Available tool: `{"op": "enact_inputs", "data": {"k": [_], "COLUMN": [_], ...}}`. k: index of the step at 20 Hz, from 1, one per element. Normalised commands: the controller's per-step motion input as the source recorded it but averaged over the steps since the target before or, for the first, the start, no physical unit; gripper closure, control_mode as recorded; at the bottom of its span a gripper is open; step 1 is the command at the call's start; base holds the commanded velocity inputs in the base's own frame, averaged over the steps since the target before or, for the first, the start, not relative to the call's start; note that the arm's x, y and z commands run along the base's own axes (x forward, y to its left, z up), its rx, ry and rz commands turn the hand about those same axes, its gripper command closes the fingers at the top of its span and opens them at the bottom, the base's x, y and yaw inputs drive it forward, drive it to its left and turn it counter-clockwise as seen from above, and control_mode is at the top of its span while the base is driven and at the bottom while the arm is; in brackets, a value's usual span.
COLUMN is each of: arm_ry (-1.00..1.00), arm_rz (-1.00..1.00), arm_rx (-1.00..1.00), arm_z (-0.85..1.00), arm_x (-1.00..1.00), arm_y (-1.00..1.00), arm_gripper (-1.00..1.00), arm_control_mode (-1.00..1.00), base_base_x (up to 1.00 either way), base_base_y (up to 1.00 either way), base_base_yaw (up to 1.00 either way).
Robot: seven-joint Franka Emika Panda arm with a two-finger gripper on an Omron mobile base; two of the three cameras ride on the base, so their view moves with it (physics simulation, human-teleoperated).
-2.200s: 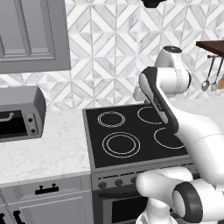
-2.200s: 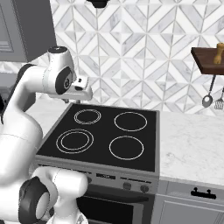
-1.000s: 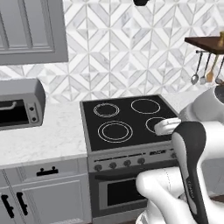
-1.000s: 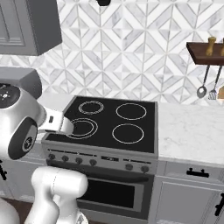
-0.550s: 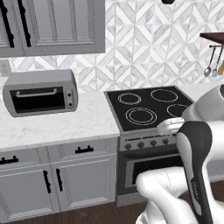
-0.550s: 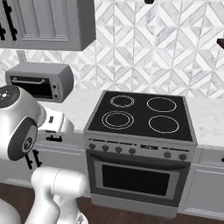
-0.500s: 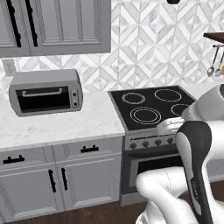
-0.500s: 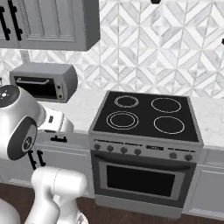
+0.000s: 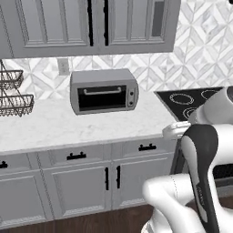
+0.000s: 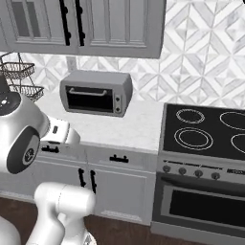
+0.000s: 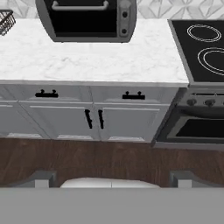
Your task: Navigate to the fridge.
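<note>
Wood floor [image 11: 109, 159]: dark planks, bare, running the whole length of the cabinet fronts; open room for moving along the base of the run.

Backsplash [image 10: 201, 62]: white and grey diamond-pattern tile, behind counter and stove.

Upper cabinets [image 9: 91, 25]: light grey, panelled, black vertical handles at the centre pair, hung above the counter with a clear gap over the toaster oven.

Lower cabinets [image 11: 94, 118]: light grey; a row of drawers with short black handles over doors with paired vertical black handles. Fronts closed and flush.

Counter [image 11: 87, 61]: white marble, straight front edge, mostly bare in front of and beside the toaster oven. Right end butts against the stove.

Stove [image 10: 206, 158]: black glass top with white ring burners, a row of knobs under the front edge, oven door with dark window below. No readable marking.

Toaster oven [image 9: 103, 91]: grey, dark window, bar handle across the top of the door, knobs at its right side. Stands at the back of the counter, against the wall, well apart from the stove. Interior looks dark; contents cannot be told. No legible label.

Wire baskets [image 9: 13, 93]: two dark tiers at the counter's far left end, against the wall. Contents cannot be told.

Wall outlet [image 9: 63, 66]: pale plate, just above and left of the toaster oven.

Gripper [image 11: 111, 177]: two dark finger tips set wide apart at the bottom of the hand view, nothing between them; pointed at the floor and lower cabinets.

Fridge: not among the items on view at this stretch of kitchen.
</note>
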Motion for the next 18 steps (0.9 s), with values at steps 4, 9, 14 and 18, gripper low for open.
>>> {"op": "enact_inputs", "data": {"k": [4,9,14,18], "arm_ry": [0.0,0.0,0.0,0.0], "arm_rz": [0.0,0.0,0.0,0.0], "arm_rx": [0.0,0.0,0.0,0.0], "arm_z": [0.0,0.0,0.0,0.0], "arm_x": [0.0,0.0,0.0,0.0], "arm_y": [0.0,0.0,0.0,0.0], "arm_gripper": [-1.0,-1.0,-1.0,-1.0], "arm_control_mode": [1.0,1.0,1.0,1.0], "base_base_x": [-0.18,-0.09,-0.02,0.0], "base_base_y": [1.0,1.0,0.99,0.77], "base_base_yaw": [0.57,0.69,0.74,0.83]}}
